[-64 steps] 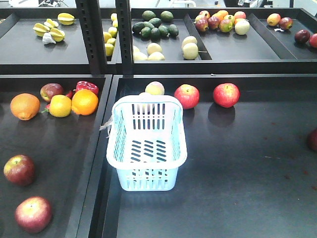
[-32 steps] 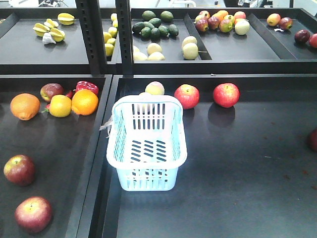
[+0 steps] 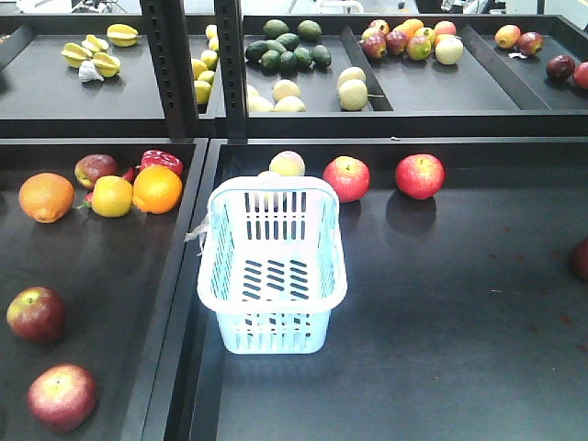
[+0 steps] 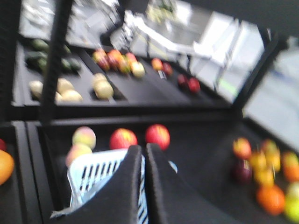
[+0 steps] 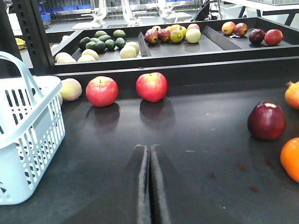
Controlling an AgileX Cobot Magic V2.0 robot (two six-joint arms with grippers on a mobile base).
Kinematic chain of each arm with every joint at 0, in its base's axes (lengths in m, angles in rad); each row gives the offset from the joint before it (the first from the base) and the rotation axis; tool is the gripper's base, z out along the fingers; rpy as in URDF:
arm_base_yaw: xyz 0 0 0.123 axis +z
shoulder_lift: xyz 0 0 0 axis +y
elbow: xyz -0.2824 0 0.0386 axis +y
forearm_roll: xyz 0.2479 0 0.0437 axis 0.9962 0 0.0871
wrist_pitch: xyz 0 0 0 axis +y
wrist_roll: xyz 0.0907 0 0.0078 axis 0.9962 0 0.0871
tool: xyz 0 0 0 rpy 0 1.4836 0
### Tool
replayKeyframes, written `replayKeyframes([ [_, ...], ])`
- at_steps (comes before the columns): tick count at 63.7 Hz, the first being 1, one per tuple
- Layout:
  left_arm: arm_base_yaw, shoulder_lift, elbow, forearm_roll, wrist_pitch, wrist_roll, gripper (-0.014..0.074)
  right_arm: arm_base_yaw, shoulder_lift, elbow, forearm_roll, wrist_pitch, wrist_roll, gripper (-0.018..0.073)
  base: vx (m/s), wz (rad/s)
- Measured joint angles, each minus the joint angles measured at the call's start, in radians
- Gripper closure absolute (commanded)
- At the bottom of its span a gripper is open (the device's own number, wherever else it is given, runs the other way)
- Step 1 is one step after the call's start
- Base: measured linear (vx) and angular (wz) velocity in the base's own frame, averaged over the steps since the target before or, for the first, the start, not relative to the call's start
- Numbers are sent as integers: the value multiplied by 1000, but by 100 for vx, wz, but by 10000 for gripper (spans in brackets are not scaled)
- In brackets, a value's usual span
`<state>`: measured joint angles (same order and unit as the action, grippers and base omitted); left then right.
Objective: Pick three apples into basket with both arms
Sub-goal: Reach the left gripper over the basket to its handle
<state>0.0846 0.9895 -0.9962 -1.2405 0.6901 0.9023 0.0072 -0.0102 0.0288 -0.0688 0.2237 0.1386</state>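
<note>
Apples (image 3: 346,178) lie all outside the basket (image 3: 273,276); both grippers are pinched closed and grip nothing.

The right gripper (image 5: 149,149), its fingers pressed together, hangs low over the dark shelf (image 5: 210,186). Almost straight ahead of it sits a red apple (image 5: 151,87), with a second red apple (image 5: 102,91) just left of that one. A dark red apple (image 5: 266,121) lies nearer, off to its right, and an orange (image 5: 292,158) shows nearer still at the frame edge. The basket stands close on its left. The left gripper (image 4: 142,149), blurred, has its fingers together too and is held high, left of the basket, the same pair of red apples ahead of it. Farther out on that side, two more apples (image 3: 37,314) rest in the neighbouring tray (image 3: 119,276).
</note>
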Motion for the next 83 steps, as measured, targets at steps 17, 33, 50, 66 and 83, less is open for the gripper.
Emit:
replayKeyframes([
  [17, -30, 429, -271, -42, 223, 240, 123, 0, 0, 0, 0, 0, 0, 564, 0, 0],
  [33, -133, 784, -617, 27, 311, 362, -8, 0, 0, 0, 0, 0, 0, 564, 0, 0],
  [50, -243, 1046, -908, 237, 380, 368, 41, 0, 0, 0, 0, 0, 0, 564, 0, 0],
  [66, -271, 1139, -965, 341, 383, 368, 41, 0, 0, 0, 0, 0, 0, 564, 0, 0],
  [83, -272, 1212, -965, 383, 393, 368, 41, 0, 0, 0, 0, 0, 0, 564, 0, 0],
])
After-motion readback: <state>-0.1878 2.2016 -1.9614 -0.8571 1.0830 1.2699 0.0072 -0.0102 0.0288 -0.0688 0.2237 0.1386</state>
